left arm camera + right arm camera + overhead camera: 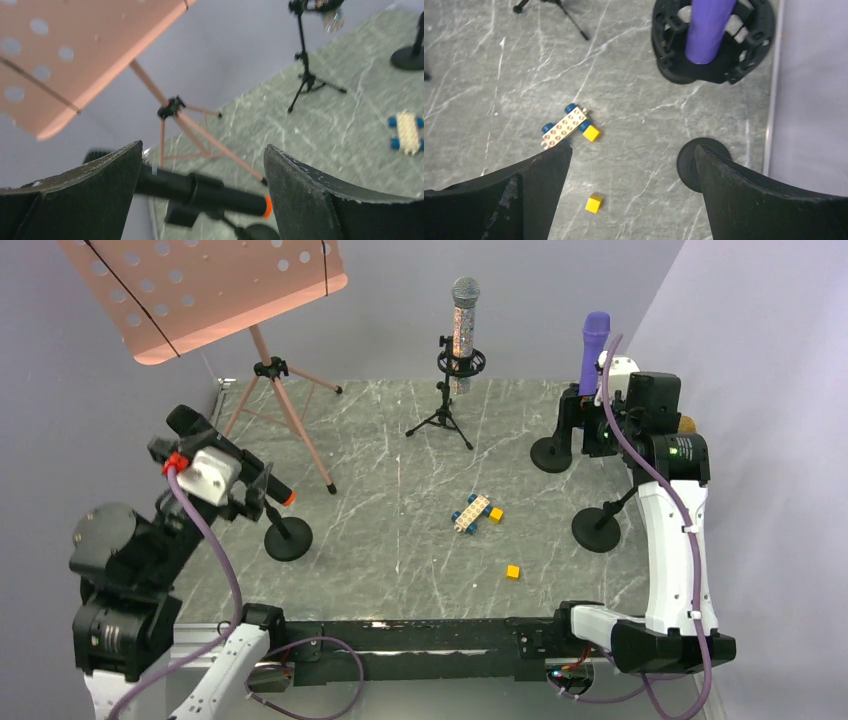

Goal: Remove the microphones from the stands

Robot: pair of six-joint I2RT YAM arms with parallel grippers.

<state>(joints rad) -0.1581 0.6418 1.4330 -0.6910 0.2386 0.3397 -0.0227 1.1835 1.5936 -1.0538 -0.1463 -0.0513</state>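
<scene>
The black handheld microphone with an orange ring at its tail (200, 192) is sitting in the clip of a short black stand with a round base (288, 540) at the left side of the grey marble-patterned desk (400, 570). Its long axis is running diagonally and close to level, with the head pointing far-left and the orange-ringed tail pointing near-right. The left gripper (202, 148) is hovering over it, its jaws spreading wide along the length of the barrel and gripping nothing. The right gripper (633, 150) is hanging above the desk's right side with jaws likewise fully apart and empty, looking down on a purple microphone (706, 25) standing upright in a black ring mount (669, 55). A silver glitter microphone (463, 330) is standing upright on a tripod at the back.
</scene>
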